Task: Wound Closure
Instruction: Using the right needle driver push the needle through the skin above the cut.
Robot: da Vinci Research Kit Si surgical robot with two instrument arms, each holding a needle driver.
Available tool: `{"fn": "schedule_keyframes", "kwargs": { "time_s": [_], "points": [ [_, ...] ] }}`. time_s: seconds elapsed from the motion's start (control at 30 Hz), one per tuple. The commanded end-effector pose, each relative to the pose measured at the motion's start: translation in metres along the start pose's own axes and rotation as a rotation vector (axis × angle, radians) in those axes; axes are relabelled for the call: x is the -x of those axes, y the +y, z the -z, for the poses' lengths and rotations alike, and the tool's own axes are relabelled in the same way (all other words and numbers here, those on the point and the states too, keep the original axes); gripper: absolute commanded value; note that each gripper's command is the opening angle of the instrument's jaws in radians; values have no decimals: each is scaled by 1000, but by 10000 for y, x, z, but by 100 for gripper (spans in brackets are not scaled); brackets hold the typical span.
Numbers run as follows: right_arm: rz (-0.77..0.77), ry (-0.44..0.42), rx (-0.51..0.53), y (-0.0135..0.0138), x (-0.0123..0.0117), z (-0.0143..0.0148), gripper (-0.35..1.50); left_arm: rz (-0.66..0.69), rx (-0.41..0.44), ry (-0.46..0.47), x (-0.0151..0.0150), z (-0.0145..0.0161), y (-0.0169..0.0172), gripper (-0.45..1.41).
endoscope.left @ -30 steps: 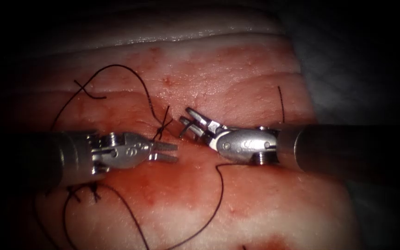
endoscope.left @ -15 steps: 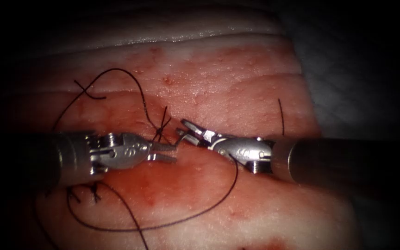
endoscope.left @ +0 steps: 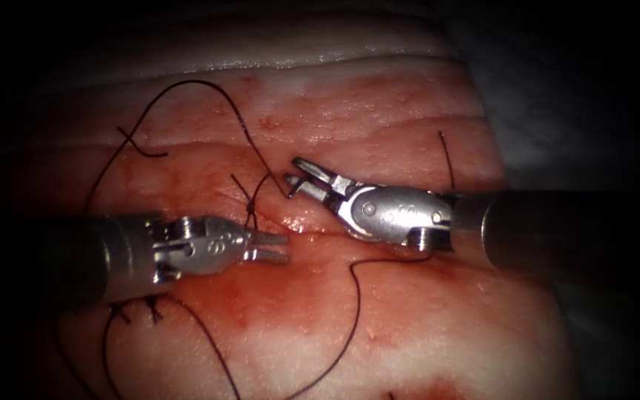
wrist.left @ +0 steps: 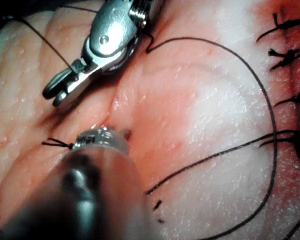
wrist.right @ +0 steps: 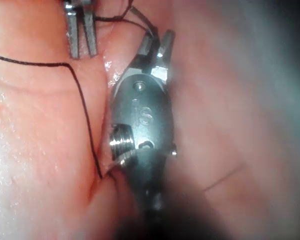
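Note:
The tissue [endoscope.left: 409, 126] has a cut [endoscope.left: 312, 227] running across between the two tools. My left tool [endoscope.left: 284, 248] lies low over the left end of the cut, jaws a little open and holding nothing; its jaws [wrist.right: 81, 52] also appear in the right wrist view. My right tool [endoscope.left: 292, 172] comes in from the right, jaws open, with the dark thread [endoscope.left: 264, 164] caught at the lower jaw's tip just above the cut. That thread runs from the upper-left loop down to the right tool [wrist.left: 57, 94]. A long loop of thread [endoscope.left: 187, 83] arcs over the upper left.
Finished stitches [endoscope.left: 136, 311] sit at the lower left under the left shaft, seen as a row of stitches [wrist.left: 290, 50] in the left wrist view. Loose thread [endoscope.left: 355, 311] curves across the lower tissue. Red fluid [endoscope.left: 261, 296] stains the tissue below the cut.
The right tool dipped to the left tool's tip, then drew up and right with thread. The upper-left loop rose. The left tool shifted slightly right.

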Motion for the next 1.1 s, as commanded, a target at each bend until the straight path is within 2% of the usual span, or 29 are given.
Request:
{"fn": "schedule_keyframes", "kwargs": {
  "time_s": [0.03, 0.4, 0.8, 1.1],
  "points": [
    [-30, 1, 2, 2, 0, -11, -35, -2, -1, 0, -1, -7, -2, -13],
    [-376, -42, 34, 18, 6, -13, -35, -10, 13, -6, 2, -13, 7, -11],
    [-689, -44, 69, 27, -2, -15, -35, -19, 17, -10, 6, -15, 5, -11],
    [-961, -118, -4, 18, 4, -15, -35, -23, 19, -9, 13, -16, 0, -11]
  ]
}}
